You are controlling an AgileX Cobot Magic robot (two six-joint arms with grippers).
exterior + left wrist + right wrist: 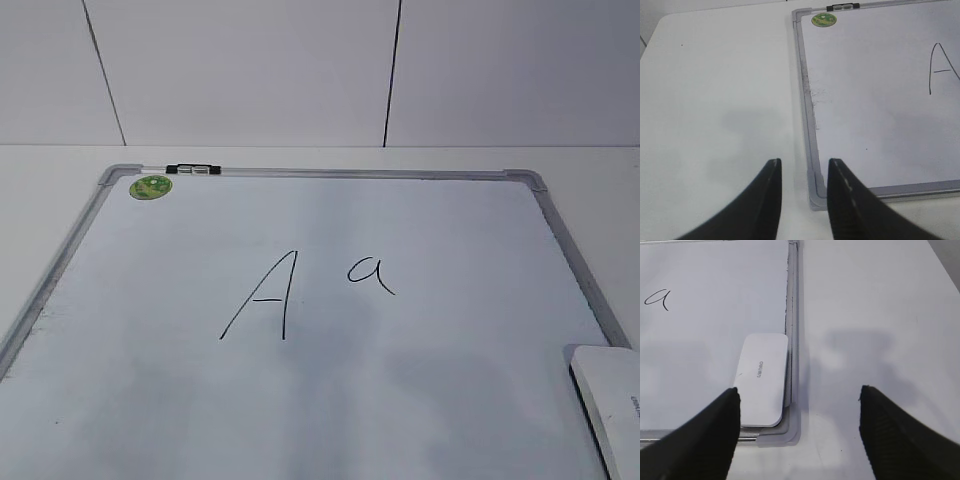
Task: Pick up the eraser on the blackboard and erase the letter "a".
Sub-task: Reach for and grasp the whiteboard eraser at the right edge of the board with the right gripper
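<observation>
The blackboard [330, 400] is a white board in a silver-grey frame, lying flat on the table. The small letter "a" [370, 273] is written in black right of a taller capital "A" [265, 295]; the "a" also shows in the right wrist view [657, 299]. The white eraser [762, 380] lies in the board's near right corner, also seen in the exterior view [612, 400]. My right gripper [797, 395] is open and empty, hovering over that corner, the eraser by its left finger. My left gripper [802, 167] is open and empty above the board's near left corner [816, 197].
A green round sticker [151, 186] sits in the board's far left corner, next to a black clip [193, 170] on the frame. White table surface [875, 315] lies right of the board and also left of it [715, 100]. A white wall stands behind.
</observation>
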